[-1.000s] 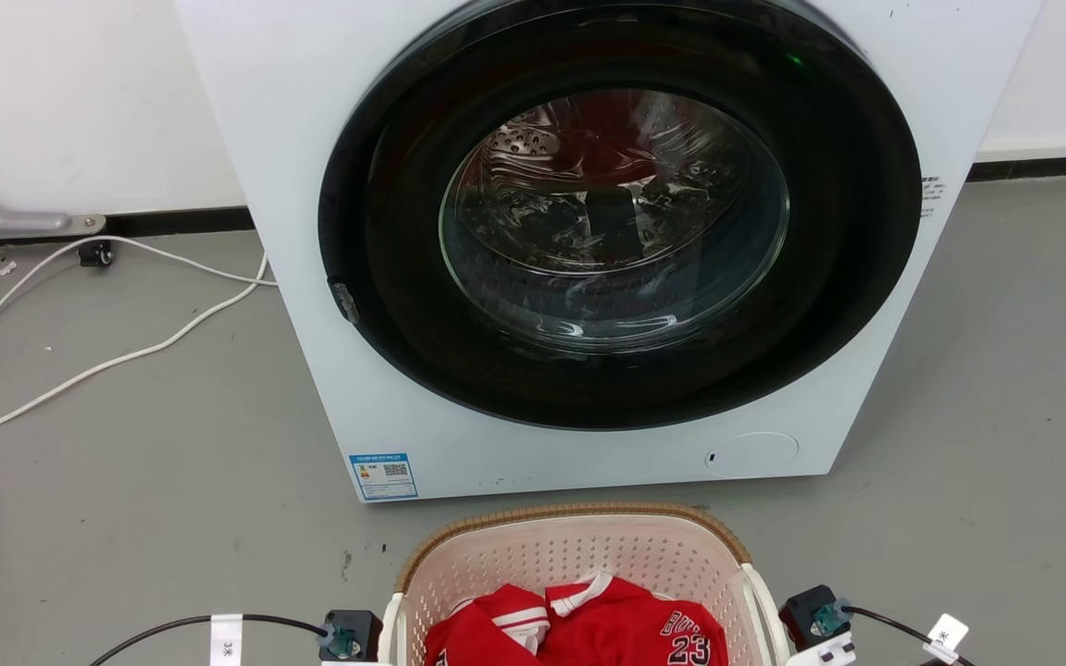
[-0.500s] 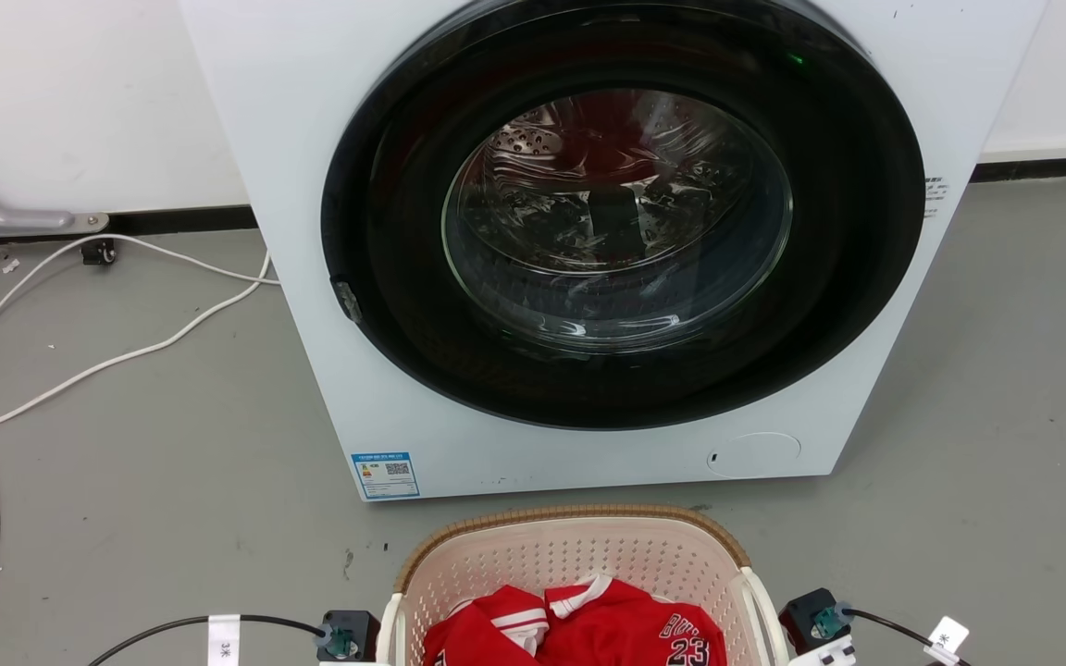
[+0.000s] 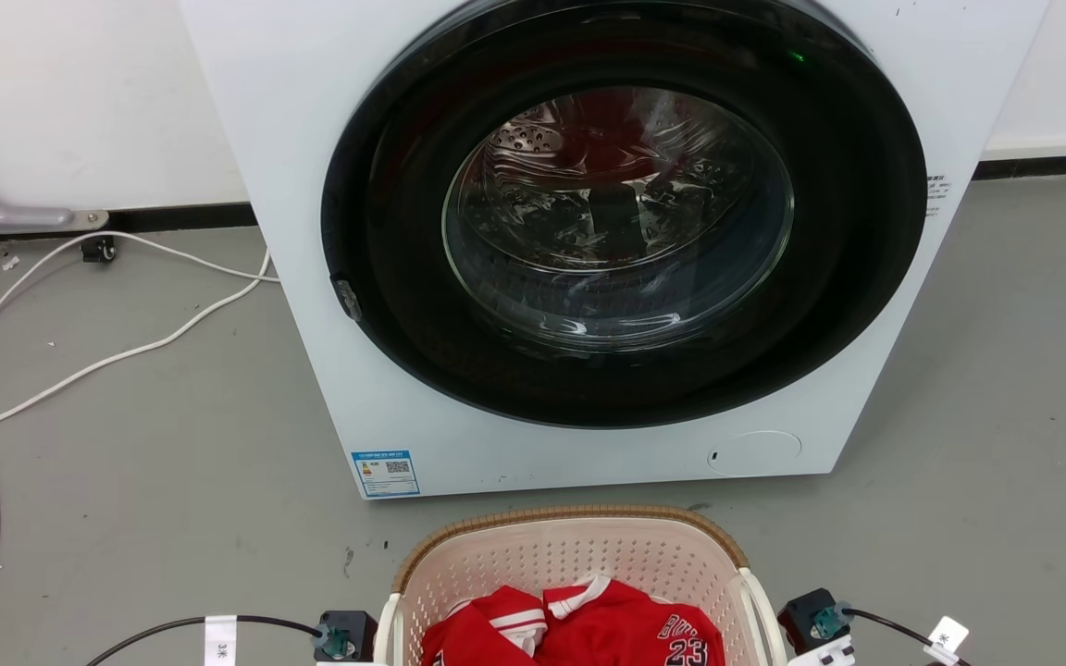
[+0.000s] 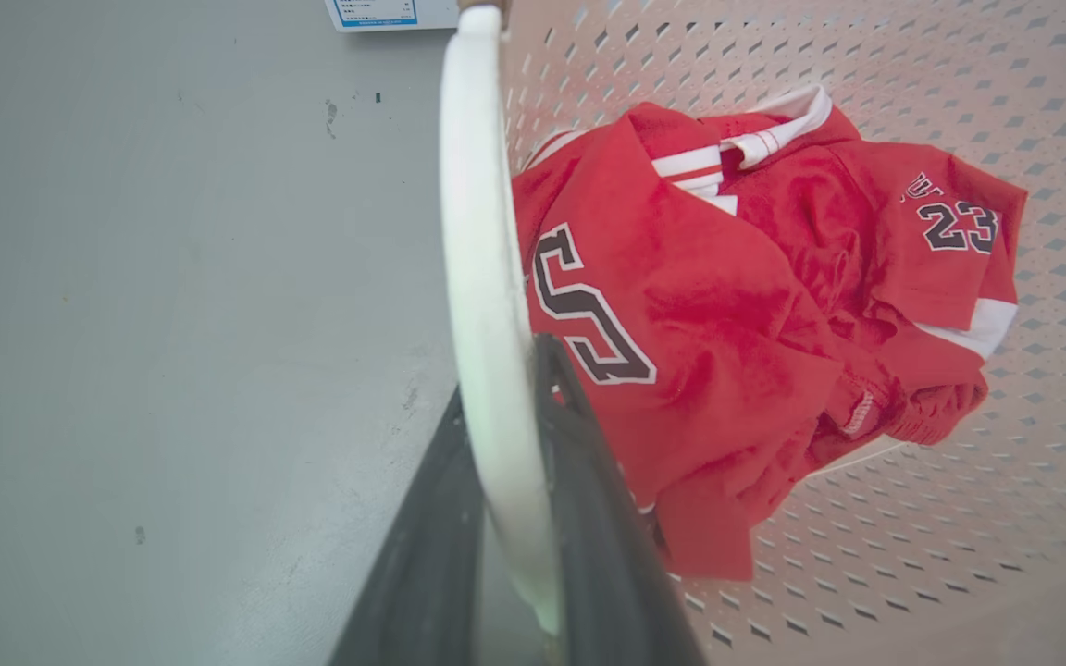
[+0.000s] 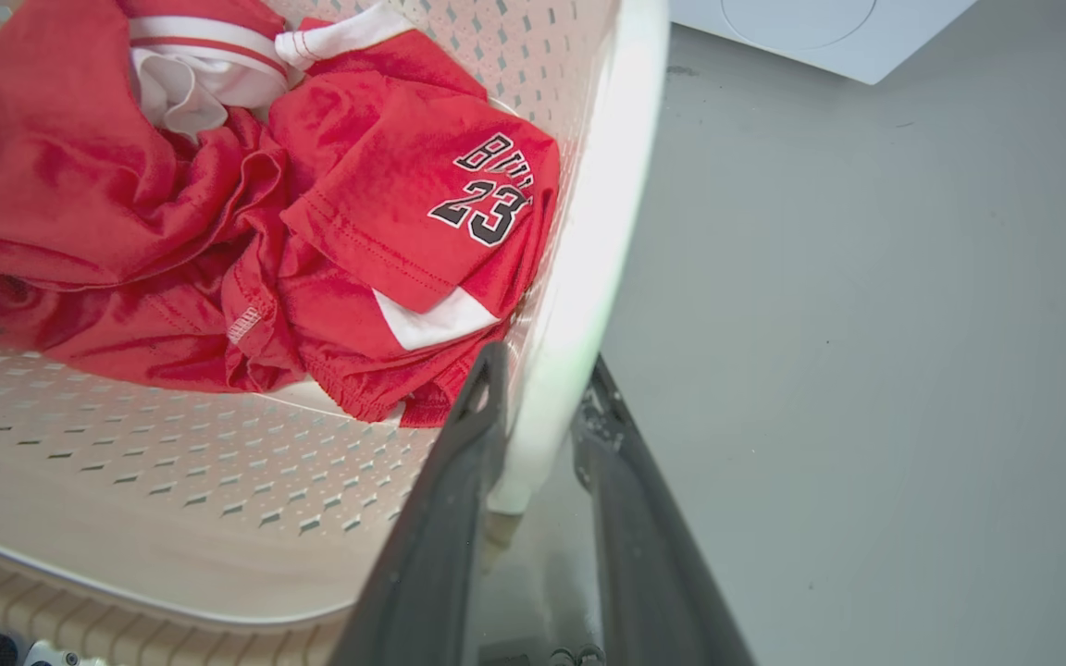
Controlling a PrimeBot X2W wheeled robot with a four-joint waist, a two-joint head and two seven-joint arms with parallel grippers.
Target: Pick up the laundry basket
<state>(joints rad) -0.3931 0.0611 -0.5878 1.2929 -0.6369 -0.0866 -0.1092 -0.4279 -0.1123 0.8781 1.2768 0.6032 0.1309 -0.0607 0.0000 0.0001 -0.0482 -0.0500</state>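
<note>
The left gripper point(image 4: 505, 388) is clamped on the left handle point(image 4: 477, 185) at the laundry basket's point(image 3: 570, 555) 9 o'clock. The right gripper point(image 5: 547, 370) pinches the right handle point(image 5: 607, 185) at 3 o'clock. Opposed holds should keep the lift level. A red jersey point(image 4: 727, 305) lies inside, and the washer point(image 3: 311, 185) stands near at 12 o'clock

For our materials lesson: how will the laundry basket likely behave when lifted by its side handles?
Probably stiff: the laundry basket is moulded, perforated plastic. Likely light, holding only red clothing. Should stay level, with the left tool and right tool on opposite handles.
</note>
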